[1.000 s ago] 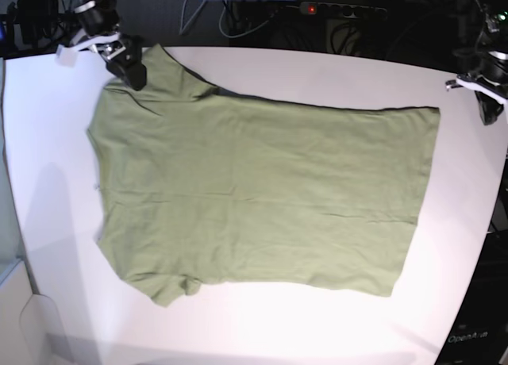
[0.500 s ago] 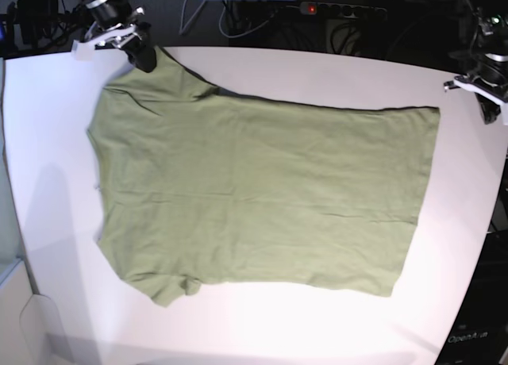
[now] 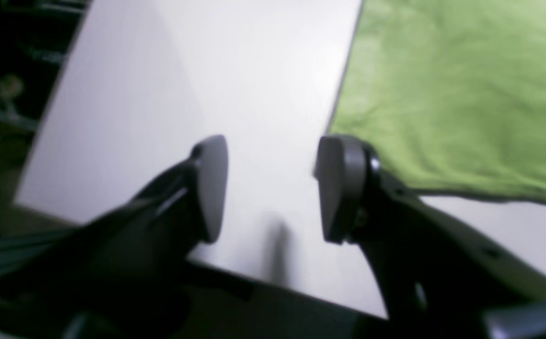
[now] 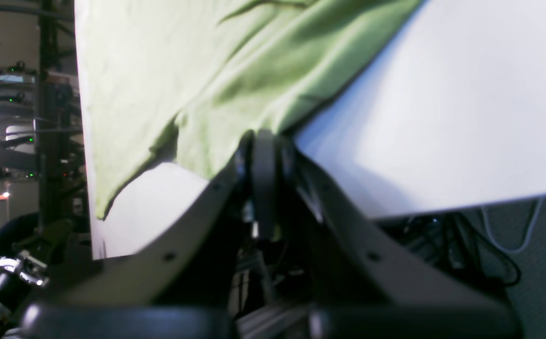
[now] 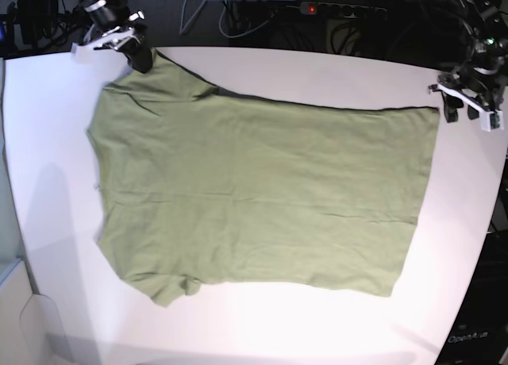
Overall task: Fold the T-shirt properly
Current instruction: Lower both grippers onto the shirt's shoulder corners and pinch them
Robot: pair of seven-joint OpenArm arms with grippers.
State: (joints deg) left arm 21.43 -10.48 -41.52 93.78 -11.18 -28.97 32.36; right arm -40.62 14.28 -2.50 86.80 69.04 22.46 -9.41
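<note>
The right gripper (image 4: 264, 155) is pinching its jaws tight on the edge of a sleeve of the T-shirt (image 5: 262, 190), while the left gripper (image 3: 273, 188) is holding its jaws wide apart with nothing between them, hovering just beside the hem corner. The T-shirt is lying spread out flat across the white table (image 5: 333, 71), sleeves toward the right arm and hem toward the left arm. In the blurred left wrist view one fingertip (image 3: 336, 183) is sitting at the cloth's edge, possibly touching it.
</note>
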